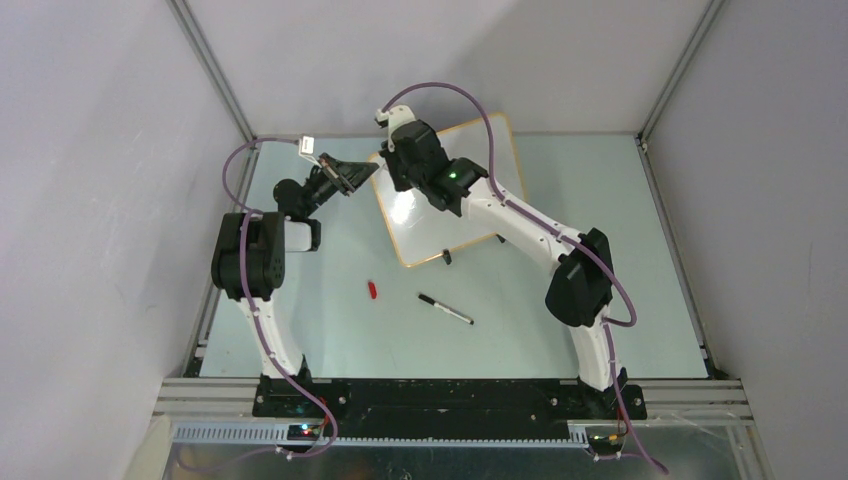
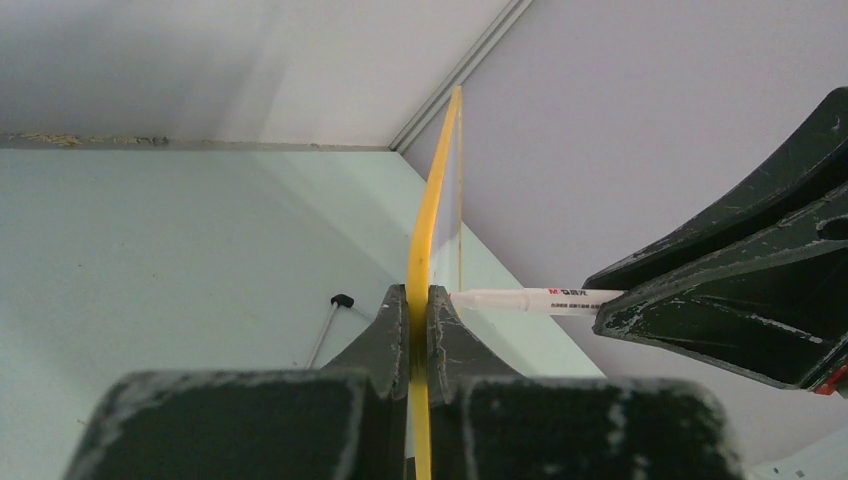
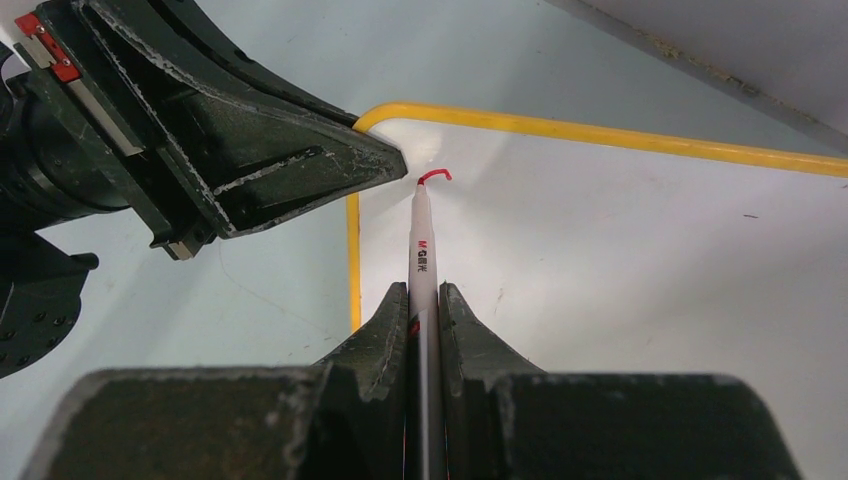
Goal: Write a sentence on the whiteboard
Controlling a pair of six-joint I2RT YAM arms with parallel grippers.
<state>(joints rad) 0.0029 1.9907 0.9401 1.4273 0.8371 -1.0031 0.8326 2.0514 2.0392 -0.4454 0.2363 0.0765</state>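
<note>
Left gripper (image 2: 419,300): jaws pressed onto the yellow rim of the whiteboard (image 2: 428,220). Right gripper (image 3: 425,305): pinching a white marker (image 3: 421,235), barrel marked "M&G", smaller print illegible. Just beyond the marker tip, the sentence (image 3: 436,175) comprises one red hooked stroke near the board's corner.

On the pale green table (image 1: 600,300) lie a red cap (image 1: 372,290) and a black pen (image 1: 445,309), near the whiteboard (image 1: 425,235).

Glossy whiteboard (image 1: 420,225), yellow rim, small red curved stroke (image 3: 435,175) near corner
</note>
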